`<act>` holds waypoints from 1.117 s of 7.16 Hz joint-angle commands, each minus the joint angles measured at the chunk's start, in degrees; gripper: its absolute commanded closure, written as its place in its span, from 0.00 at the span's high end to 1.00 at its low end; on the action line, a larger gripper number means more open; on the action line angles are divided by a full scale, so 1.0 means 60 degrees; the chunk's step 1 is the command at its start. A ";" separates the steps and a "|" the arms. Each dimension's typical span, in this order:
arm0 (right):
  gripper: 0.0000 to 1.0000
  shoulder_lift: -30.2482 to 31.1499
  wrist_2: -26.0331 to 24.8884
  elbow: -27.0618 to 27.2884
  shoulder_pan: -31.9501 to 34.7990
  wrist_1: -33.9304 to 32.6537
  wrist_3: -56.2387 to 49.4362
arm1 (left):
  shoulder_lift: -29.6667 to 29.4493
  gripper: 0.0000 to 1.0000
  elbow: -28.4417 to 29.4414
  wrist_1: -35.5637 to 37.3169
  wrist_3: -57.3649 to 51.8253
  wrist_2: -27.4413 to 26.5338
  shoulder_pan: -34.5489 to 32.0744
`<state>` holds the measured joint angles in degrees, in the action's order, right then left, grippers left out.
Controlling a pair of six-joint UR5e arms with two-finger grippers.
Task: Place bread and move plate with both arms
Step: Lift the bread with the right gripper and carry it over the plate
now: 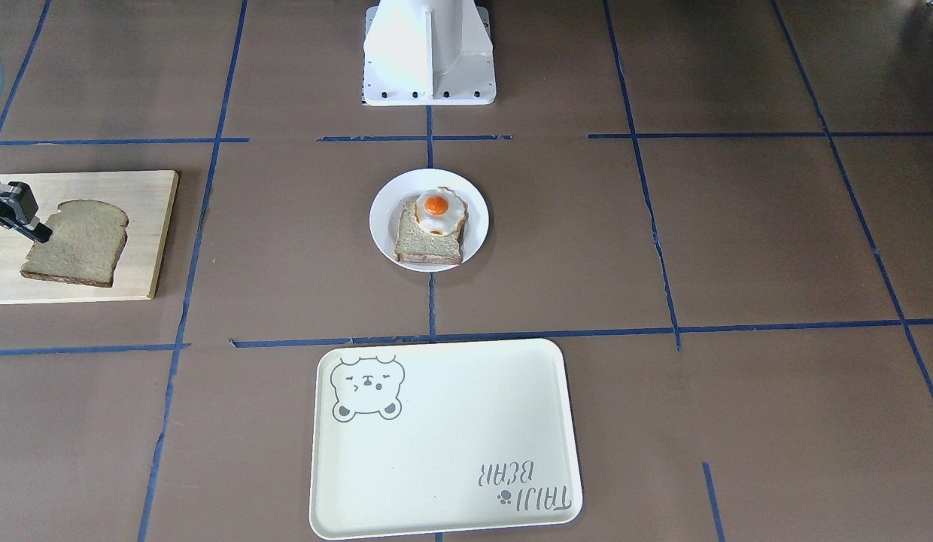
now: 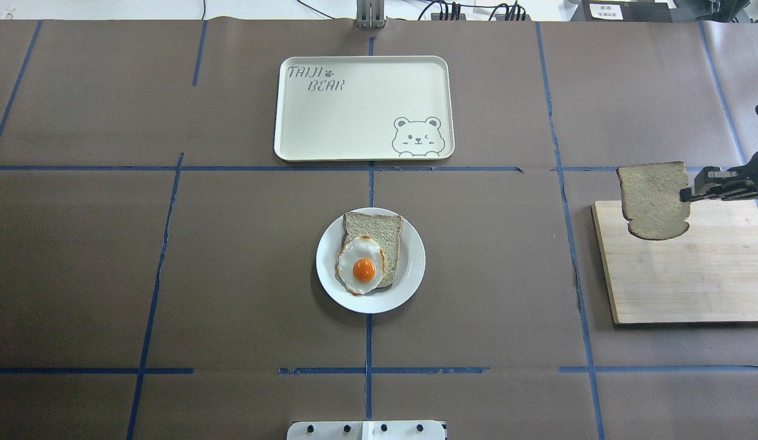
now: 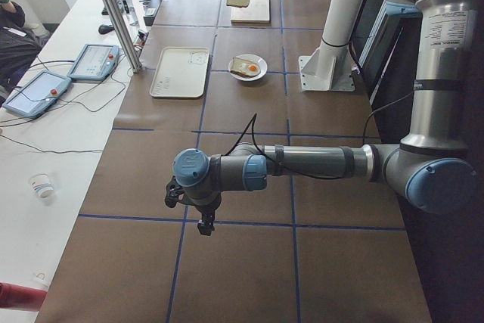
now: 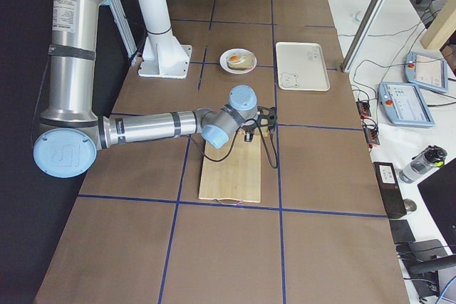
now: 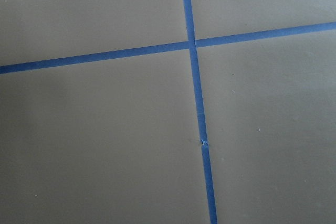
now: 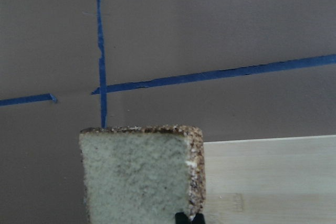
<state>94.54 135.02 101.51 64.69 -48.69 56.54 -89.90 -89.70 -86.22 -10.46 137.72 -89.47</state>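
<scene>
The bread is a speckled, dark-crusted slice held by one edge, lifted over the far-left corner of a wooden cutting board. My right gripper is shut on the slice's edge; it also shows in the front view, with the bread beside it. The right wrist view shows the slice close up. The white plate sits at mid table and carries a smoother tan slice with a fried egg on it. My left gripper hangs over bare table far to the left; I cannot tell whether it is open or shut.
A cream rectangular tray with a bear drawing lies beyond the plate at the table's far side. The robot's white base stands on the near side of the plate. Blue tape lines cross the brown table cover.
</scene>
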 commanded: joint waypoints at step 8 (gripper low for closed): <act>0.00 -0.4724 -0.7183 0.0428 -0.7168 -0.0087 0.5694 | -0.0016 1.00 0.0037 0.0000 0.0000 0.0045 0.0015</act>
<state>68.30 102.68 105.32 29.95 -48.78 90.66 -90.00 -89.44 -86.22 -10.46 137.99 -89.38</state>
